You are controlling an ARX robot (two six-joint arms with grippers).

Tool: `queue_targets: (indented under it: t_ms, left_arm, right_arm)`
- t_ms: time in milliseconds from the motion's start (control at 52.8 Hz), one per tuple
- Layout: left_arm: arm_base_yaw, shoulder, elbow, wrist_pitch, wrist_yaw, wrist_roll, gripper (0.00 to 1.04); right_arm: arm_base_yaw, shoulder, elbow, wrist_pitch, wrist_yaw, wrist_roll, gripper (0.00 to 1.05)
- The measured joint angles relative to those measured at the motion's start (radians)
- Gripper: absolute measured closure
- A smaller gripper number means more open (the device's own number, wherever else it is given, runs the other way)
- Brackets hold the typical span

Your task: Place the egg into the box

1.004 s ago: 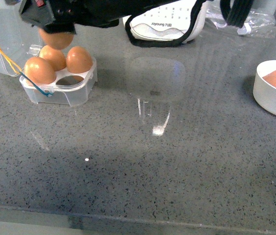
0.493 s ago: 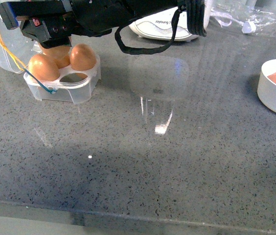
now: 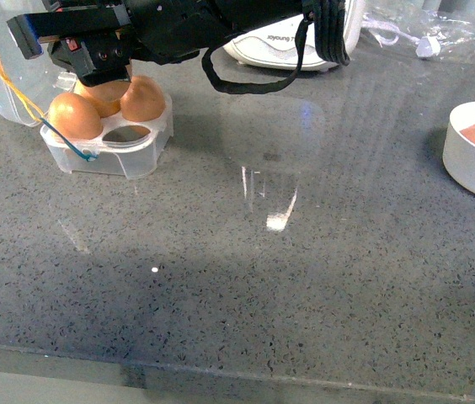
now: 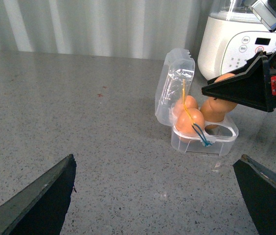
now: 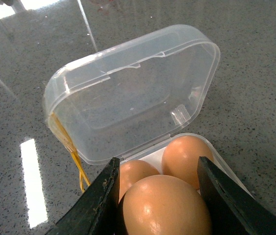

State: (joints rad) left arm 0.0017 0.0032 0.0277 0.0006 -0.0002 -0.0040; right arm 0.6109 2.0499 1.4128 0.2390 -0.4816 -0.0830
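At the far left of the counter (image 3: pixel 263 278), you have the box (image 3: pixel 107 150) with its open lid (image 3: pixel 2 71) standing behind, three other eggs (image 3: pixel 73 116) already in cells, and a white appliance (image 3: pixel 280 46) close behind your arm; a white bowl (image 3: pixel 473 160) sits well apart to the right. Your right gripper (image 3: pixel 94 63) reaches across, clamped on the egg (image 3: pixel 107 91) low over a rear cell. Your left gripper (image 4: pixel 152 196) hangs well away, spread wide and empty.

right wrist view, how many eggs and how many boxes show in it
eggs: 3 (held egg, boxed eggs)
box: 1
total: 4
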Motion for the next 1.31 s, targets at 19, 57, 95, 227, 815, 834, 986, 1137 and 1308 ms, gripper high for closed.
queue_targets:
  t_ms: [19, 57, 95, 227, 815, 834, 986, 1137, 1308]
  left_arm:
    - [0.000, 0.000, 0.000, 0.000, 0.000, 0.000, 0.07]
    - [0.000, 0.000, 0.000, 0.000, 0.000, 0.000, 0.07]
    - [0.000, 0.000, 0.000, 0.000, 0.000, 0.000, 0.07]
    - [0.000, 0.000, 0.000, 0.000, 0.000, 0.000, 0.07]
    - [0.000, 0.000, 0.000, 0.000, 0.000, 0.000, 0.07]
    - [0.000, 0.000, 0.000, 0.000, 0.000, 0.000, 0.07]
    - [0.000, 0.000, 0.000, 0.000, 0.000, 0.000, 0.07]
    - [0.000, 0.000, 0.000, 0.000, 0.000, 0.000, 0.07]
    - [0.000, 0.000, 0.000, 0.000, -0.002, 0.000, 0.07]
  right_arm:
    - [-0.001, 0.000, 0.000, -0.005, 0.003, 0.000, 0.63]
    - [-0.002, 0.000, 0.000, -0.006, 0.002, 0.000, 0.63]
    - [-0.004, 0.001, 0.000, -0.003, 0.007, 0.000, 0.63]
    - [-0.008, 0.003, -0.001, 0.007, 0.012, 0.001, 0.61]
    - [-0.087, -0.145, -0.219, 0.208, 0.230, 0.144, 0.07]
    - [-0.101, -0.169, -0.243, 0.215, 0.266, 0.160, 0.07]
    - [-0.185, -0.243, -0.324, 0.224, 0.396, 0.237, 0.07]
    - [-0.173, -0.235, -0.357, 0.292, 0.465, 0.233, 0.11]
    - [-0.203, -0.344, -0.647, 0.693, 0.840, 0.111, 0.41]
